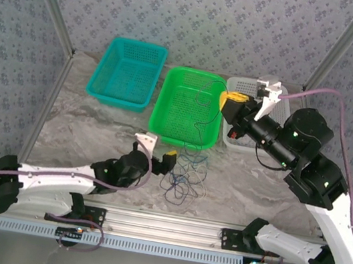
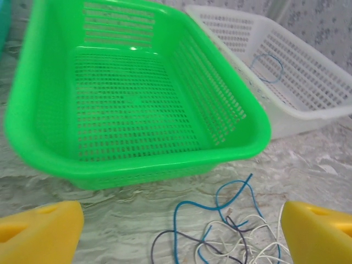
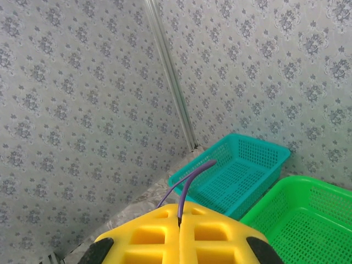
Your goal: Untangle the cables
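The left fingers [image 2: 38, 231], cut off at the frame corners, stand wide apart near the loose cables [image 2: 220, 236]. The right fingers [image 3: 148, 236] are pressed together on one thin cable [image 3: 209, 164], which is hard to make out from above.

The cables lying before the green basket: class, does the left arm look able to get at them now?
Probably yes. The left gripper stands open, low over the table, with the cables lying loose just ahead of its fingers; the green basket sits beyond them, not in the way.
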### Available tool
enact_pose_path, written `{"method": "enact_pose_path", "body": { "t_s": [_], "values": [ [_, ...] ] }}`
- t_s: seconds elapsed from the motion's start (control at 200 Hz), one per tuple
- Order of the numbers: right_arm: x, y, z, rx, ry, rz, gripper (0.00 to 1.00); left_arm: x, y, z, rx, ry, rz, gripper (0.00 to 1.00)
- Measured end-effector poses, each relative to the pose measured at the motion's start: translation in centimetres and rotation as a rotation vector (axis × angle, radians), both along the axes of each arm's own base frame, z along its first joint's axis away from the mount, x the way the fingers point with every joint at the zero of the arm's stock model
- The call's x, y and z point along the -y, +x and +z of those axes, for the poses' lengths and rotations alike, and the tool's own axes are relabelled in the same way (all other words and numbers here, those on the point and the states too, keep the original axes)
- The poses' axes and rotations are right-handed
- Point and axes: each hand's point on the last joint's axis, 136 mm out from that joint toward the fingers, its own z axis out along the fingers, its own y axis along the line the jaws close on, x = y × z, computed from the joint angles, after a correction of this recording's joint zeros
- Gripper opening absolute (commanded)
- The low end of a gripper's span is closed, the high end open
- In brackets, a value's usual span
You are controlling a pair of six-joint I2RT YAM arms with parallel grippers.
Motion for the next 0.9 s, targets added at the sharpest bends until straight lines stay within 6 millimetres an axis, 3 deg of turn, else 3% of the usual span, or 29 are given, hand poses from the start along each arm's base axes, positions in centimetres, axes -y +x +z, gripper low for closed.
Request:
{"method": "enact_pose_path", "body": {
  "t_s": [0.145,0.31,0.65,0.899],
  "values": [
    [-0.6,0.7,-0.8,-0.018,-0.017,-0.001,0.0,-2.0,-0.2,1.1,0.014,-0.074,0.037,0.96],
    [-0.8,1.3,-1.0,-0.02,-0.019,-0.01,0.0,-2.4,0.3,2.5,-0.02,-0.198,0.021,0.96],
    [-1.8,2.8,-1.8,-0.03,-0.03,-0.016,0.0,1.2,-1.2,2.5,-0.157,-0.359,-0.156,0.9],
    [-2.5,3.7,-2.6,-0.048,-0.045,-0.013,0.0,2.2,-1.9,3.7,-0.166,-0.424,-0.223,0.84]
  ]
}}
